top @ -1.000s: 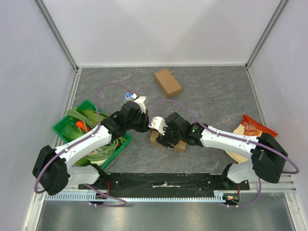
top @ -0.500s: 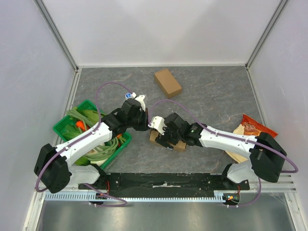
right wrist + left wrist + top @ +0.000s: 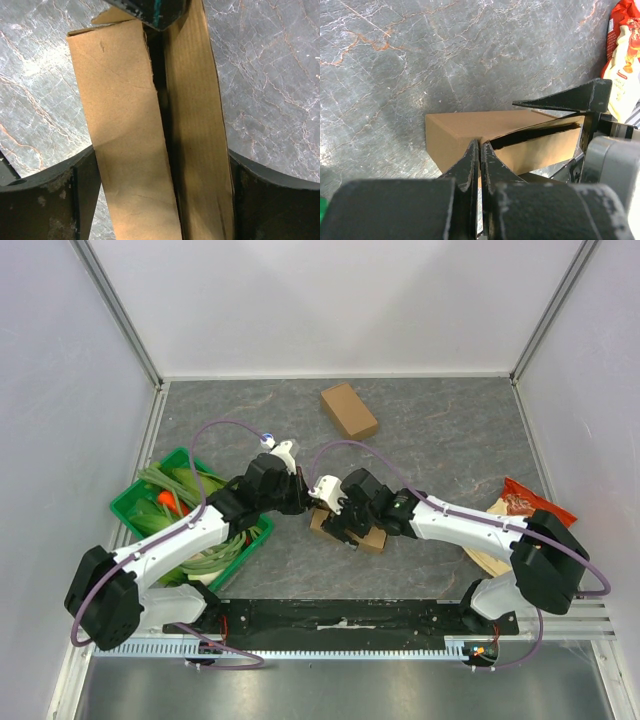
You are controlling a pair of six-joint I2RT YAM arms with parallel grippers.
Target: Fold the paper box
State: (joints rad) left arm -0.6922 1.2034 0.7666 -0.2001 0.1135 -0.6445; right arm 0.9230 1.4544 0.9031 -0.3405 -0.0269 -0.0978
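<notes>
The brown paper box lies at mid-table between both arms, its top flaps partly open with a dark slit along them. My left gripper is shut, and its tips press against the near edge of the box at the flap seam. My right gripper straddles the box across its width. Its fingers touch both long sides, so it is shut on the box. The left gripper's tip shows at the box's far end.
A second, closed brown box lies at the back centre. A green basket of green and orange items stands at the left beside my left arm. A red and yellow snack bag lies at the right.
The right gripper's jaws have widened slightly around the box. The right wrist has shifted a little down and sideways, and the box has stayed in place.
</notes>
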